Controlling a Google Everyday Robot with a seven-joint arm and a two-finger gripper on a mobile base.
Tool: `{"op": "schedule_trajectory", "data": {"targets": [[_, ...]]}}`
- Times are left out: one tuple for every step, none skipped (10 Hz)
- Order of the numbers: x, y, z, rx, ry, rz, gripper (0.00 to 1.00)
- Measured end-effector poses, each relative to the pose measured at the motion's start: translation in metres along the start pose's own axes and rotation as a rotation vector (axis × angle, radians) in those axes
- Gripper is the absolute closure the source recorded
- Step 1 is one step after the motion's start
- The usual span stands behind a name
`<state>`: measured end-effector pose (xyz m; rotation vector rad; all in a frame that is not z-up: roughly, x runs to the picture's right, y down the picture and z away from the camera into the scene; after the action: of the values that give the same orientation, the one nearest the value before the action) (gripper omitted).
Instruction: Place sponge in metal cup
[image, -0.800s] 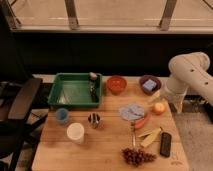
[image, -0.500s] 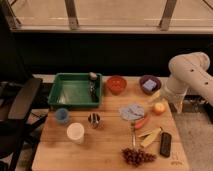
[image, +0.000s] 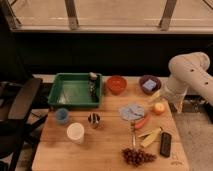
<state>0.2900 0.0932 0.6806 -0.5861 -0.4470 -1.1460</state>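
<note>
Blue sponge (image: 149, 85) lies in purple bowl (image: 143, 80); hand (image: 156, 95) just beside it, spread wide.

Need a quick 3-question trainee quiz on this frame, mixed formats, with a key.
1. True or false: the sponge already sits inside the metal cup.
2. Which container holds the sponge? A) green tray B) purple bowl C) red bowl
3. Fill in: the gripper hangs over the ___ side of the table as the picture shows it, between the purple bowl and the apple.

Key: 1 false, the cup stands apart, near the table's middle; 2 B; 3 right.
</note>
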Motion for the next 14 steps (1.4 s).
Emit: {"op": "schedule_trajectory", "data": {"targets": [[0.0, 0.0, 0.0, 0.0, 0.0, 0.0, 0.2], [0.0, 0.0, 0.0, 0.0, 0.0, 0.0, 0.2], [0.0, 0.0, 0.0, -0.001, 0.003, -0.001, 0.2], [0.002, -0.002, -0.002, 0.0, 0.017, -0.007, 0.2], [0.009, -0.008, -0.003, -0.002, 0.04, -0.019, 0.2], [0.018, -0.016, -0.002, 0.001, 0.054, -0.029, 0.2], [0.033, -0.027, 0.0, 0.006, 0.07, -0.037, 0.2], [0.052, -0.038, 0.002, 0.016, 0.085, -0.041, 0.2], [0.076, -0.06, 0.006, 0.041, 0.098, -0.047, 0.2], [0.096, -0.076, 0.01, 0.067, 0.106, -0.045, 0.2], [0.114, -0.086, 0.012, 0.085, 0.116, -0.04, 0.2], [0.135, -0.102, 0.015, 0.104, 0.119, -0.043, 0.2], [0.152, -0.124, 0.018, 0.123, 0.115, -0.055, 0.2], [0.16, -0.13, 0.02, 0.124, 0.112, -0.055, 0.2]]}}
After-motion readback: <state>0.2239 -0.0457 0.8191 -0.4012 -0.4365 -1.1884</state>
